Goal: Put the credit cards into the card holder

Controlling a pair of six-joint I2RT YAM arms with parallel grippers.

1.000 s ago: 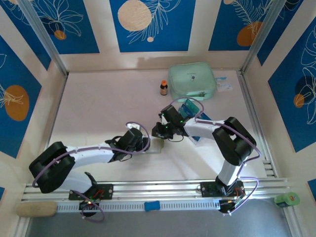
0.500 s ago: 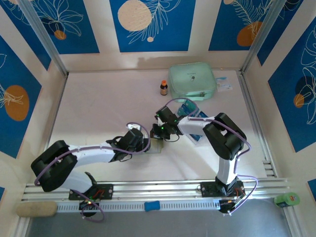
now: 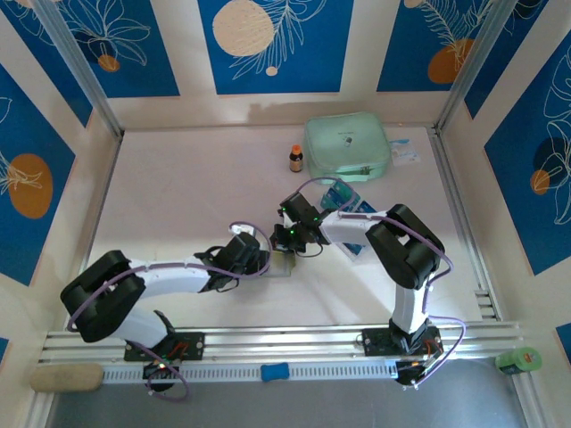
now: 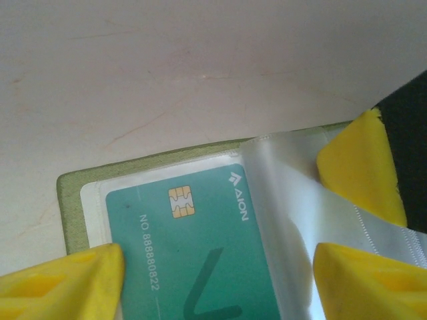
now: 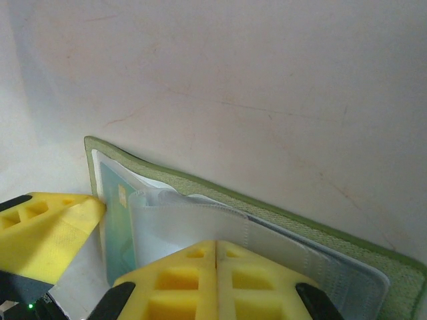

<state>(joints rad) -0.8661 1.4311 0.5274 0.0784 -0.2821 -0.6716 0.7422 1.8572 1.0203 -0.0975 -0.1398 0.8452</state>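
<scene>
The olive-green card holder (image 4: pixel 73 200) lies open on the table, small in the top view (image 3: pixel 284 264) between both grippers. One teal credit card (image 4: pixel 193 253) with a gold chip sits in its clear pocket, also seen edge-on (image 5: pixel 115 233). My left gripper (image 4: pixel 217 287) is open, one yellow finger (image 4: pixel 60 287) against the card's left edge, the other apart from it on the right. My right gripper (image 5: pixel 217 280) is shut, its tips resting on a clear pocket leaf (image 5: pixel 193 227). More teal-blue cards (image 3: pixel 342 192) lie partly behind the right arm.
A mint-green zip case (image 3: pixel 346 147) and a small brown bottle (image 3: pixel 295 159) stand at the back. A small packet (image 3: pixel 406 153) lies to the case's right. Metal frame rails run along both sides and the near edge (image 3: pixel 285 339).
The right gripper has moved left and nearer, onto the card holder, and its arm has folded in. The left gripper's fingers have drawn slightly closer together.
</scene>
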